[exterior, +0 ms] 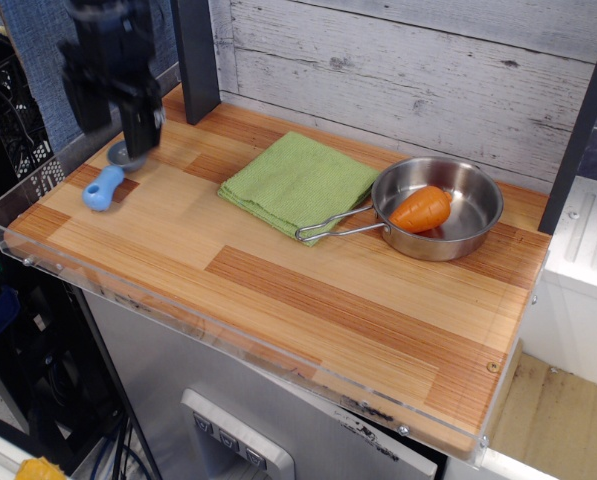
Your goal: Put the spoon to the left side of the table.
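The spoon [105, 184] lies flat on the table [278, 290] at its far left, near the acrylic rim. Its light-blue handle points toward the front left and its grey bowl lies at the back, partly hidden behind a finger. My gripper [113, 110] hangs above the spoon, lifted clear of it and blurred by motion. Its fingers stand apart with nothing between them. One dark finger [141, 125] shows just above the spoon's bowl.
A green cloth [298, 182] lies at the back middle. A steel pan [440, 208] with a wire handle holds an orange toy carrot [420, 209] at the back right. A dark post [195, 60] stands at the back left.
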`<state>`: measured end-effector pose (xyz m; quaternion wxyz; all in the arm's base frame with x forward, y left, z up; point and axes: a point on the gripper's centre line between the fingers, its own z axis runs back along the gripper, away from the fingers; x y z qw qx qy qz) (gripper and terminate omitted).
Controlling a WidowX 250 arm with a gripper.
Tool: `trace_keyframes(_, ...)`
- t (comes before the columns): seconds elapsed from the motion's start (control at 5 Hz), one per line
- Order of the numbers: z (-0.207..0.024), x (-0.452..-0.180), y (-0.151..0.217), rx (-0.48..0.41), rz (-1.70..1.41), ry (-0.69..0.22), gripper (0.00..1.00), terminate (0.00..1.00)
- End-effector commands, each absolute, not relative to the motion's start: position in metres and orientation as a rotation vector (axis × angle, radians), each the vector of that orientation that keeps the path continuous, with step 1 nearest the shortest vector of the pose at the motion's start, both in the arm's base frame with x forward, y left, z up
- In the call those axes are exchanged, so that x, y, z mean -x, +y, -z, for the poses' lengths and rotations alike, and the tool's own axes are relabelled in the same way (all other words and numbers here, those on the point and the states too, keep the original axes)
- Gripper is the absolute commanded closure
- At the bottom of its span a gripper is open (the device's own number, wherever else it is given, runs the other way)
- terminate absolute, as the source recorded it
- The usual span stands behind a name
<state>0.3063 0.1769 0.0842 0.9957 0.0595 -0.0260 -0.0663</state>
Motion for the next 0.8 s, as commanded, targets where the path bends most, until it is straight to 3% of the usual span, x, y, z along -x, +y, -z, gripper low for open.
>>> trace_keyframes(0.0,-0.138,-0.290,0.173,-0.169,0.098,-0.167,0.00,0.00)
trace_keyframes(0.6,-0.141,-0.290,0.155,-0.103,0.086,-0.122,0.00,0.00)
